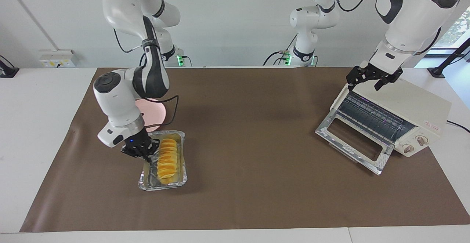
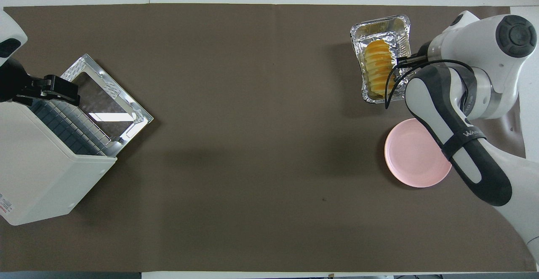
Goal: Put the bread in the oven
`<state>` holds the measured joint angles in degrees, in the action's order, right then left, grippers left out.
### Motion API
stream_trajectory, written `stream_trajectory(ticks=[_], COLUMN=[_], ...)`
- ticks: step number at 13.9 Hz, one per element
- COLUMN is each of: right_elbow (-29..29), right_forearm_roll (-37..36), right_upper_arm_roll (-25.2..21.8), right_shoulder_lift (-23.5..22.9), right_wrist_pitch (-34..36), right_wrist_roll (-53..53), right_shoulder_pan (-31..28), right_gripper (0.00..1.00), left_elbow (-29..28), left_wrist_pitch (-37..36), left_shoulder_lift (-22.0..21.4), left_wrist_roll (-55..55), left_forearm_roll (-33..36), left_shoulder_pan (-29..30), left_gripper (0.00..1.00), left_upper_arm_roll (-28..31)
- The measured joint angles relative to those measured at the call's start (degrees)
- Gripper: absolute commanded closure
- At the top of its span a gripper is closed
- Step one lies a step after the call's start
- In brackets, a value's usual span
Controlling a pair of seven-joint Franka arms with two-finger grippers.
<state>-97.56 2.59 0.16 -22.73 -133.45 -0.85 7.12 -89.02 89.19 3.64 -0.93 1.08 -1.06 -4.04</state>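
Two arms work a table under a brown mat, and the biggest thing on it is the oven [image 1: 404, 114] at the left arm's end. Its glass door [image 1: 354, 142] is dropped flat toward the middle of the table, baring the wire rack [image 1: 371, 117]. The left pincer [image 1: 371, 78] hangs over the oven's top corner with its fingers spread and nothing between them; that arm waits.

Next in size comes the pink plate [image 2: 410, 154], bare, lying on the robots' side of the right pincer [image 1: 145, 153] and partly under that arm. Right at that pincer is the foil tray [image 1: 144, 180], with the bread [image 1: 167, 158] lying in it, well apart from the oven.

Smallest is the right pincer itself. Its fingertips are pressed together on the tray's long rim, on the side toward the right arm's end of the table, so it pinches foil and not the loaf. From the fingertips the bread lies just inside the tray, toward the oven's end, with its long axis along the tray's length, running away from the robots and parallel to the pinched rim.

I judge the right arm the only one placed to carry the load, since the left is at the oven. The trip should run tray and loaf together across the mat toward the open door.
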Motion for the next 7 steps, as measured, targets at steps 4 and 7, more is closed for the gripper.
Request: stream_trajectory(ticks=[4, 7], right_elbow=[0.3, 0.3], right_forearm_roll=[0.0, 0.0], right_upper_arm_roll=[0.0, 0.0], right_shoulder_lift=[0.0, -0.1], right_wrist_pitch=[0.1, 0.1], right_wrist_roll=[12.4, 21.2], right_shoulder_pan=[8.5, 12.9], right_gripper=[1.0, 1.0], left_elbow=[0.0, 0.0], left_wrist_pitch=[0.0, 0.0], left_shoulder_lift=[0.0, 0.0], left_wrist_roll=[0.0, 0.0], left_forearm_roll=[0.0, 0.0], left_shoulder_pan=[0.0, 0.0], left_gripper=[0.0, 0.0], left_upper_arm_roll=[0.0, 0.0])
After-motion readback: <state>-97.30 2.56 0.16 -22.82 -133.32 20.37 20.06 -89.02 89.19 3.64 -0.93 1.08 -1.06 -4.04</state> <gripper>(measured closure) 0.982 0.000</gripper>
